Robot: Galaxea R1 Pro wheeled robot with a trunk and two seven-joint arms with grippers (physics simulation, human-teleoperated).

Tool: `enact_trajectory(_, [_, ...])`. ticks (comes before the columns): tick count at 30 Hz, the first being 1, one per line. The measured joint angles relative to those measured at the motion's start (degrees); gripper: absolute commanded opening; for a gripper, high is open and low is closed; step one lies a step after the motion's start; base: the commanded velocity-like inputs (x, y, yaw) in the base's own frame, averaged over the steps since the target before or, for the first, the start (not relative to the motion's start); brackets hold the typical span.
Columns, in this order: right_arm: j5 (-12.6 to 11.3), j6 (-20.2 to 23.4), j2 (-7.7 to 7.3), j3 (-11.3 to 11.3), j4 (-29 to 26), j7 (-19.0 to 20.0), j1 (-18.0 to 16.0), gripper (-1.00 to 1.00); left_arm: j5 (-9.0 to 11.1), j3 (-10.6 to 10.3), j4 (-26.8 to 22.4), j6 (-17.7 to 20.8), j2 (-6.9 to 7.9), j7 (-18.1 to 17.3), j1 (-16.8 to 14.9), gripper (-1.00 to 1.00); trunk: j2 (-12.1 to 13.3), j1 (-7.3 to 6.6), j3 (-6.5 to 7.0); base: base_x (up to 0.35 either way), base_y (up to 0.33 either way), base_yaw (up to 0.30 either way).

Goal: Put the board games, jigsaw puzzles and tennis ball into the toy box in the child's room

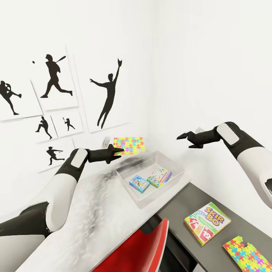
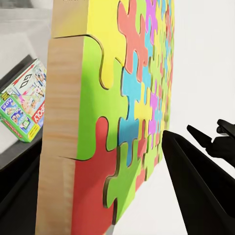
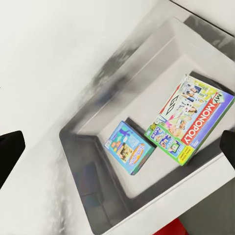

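It was a child's bedroom corner: baseball-player silhouettes (image 1: 56, 75) hung on the white wall, bright board games (image 1: 150, 178) and a jigsaw puzzle (image 1: 247, 254) lay on pale and dark grey surfaces, beside a red chair (image 1: 139, 249).

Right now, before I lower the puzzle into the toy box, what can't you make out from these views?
- Second jigsaw puzzle: head view, cut off by the frame's lower edge.
- Held jigsaw puzzle: left wrist view, seen edge-on and running past the frame; the left gripper fingers' contact is unclear.
- Toy box: right wrist view, far corners cropped.
- Right gripper: head view, too small to judge its opening.
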Motion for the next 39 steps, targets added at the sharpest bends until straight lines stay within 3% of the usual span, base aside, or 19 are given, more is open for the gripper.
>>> enact_trajectory(11, [-0.04, 0.01, 0.00, -0.02, -1.03, 0.00, 0.00, 1.00, 0.00, 0.84, 0.00, -0.04, 0.00, 0.03, 0.00, -1.00, 0.00, 0.00, 0.00, 0.000, 0.000, 0.000])
enact_trajectory(19, [-0.10, 0.03, -0.03, 0.04, -7.69, 0.04, 0.01, 1.00, -0.09, 0.97, 0.23, -0.59, -0.32, 0.62, 0.00, -1.00, 0.00, 0.00, 0.00, 0.000, 0.000, 0.000])
enact_trajectory(23, [-0.12, 0.03, -0.06, -0.02, -8.52, 0.07, 0.01, 1.00, -0.33, 0.88, 0.89, -2.23, -0.47, 0.82, 0.00, -1.00, 0.00, 0.00, 0.00, 0.000, 0.000, 0.000])
enact_trajectory(32, [-0.14, 0.02, 0.00, -0.15, -9.18, 0.10, 0.01, 1.00, -1.24, 0.56, 8.18, -9.65, -1.06, 0.88, -0.01, -1.00, 0.00, 0.00, 0.00, 0.000, 0.000, 0.000])
enact_trajectory(39, [-0.24, 0.02, -0.04, -0.17, -11.35, 0.17, 0.00, 1.00, -1.45, 0.48, 9.45, -10.88, -2.72, 1.32, -0.01, -1.00, 0.00, 0.00, 0.00, 0.000, 0.000, 0.000])
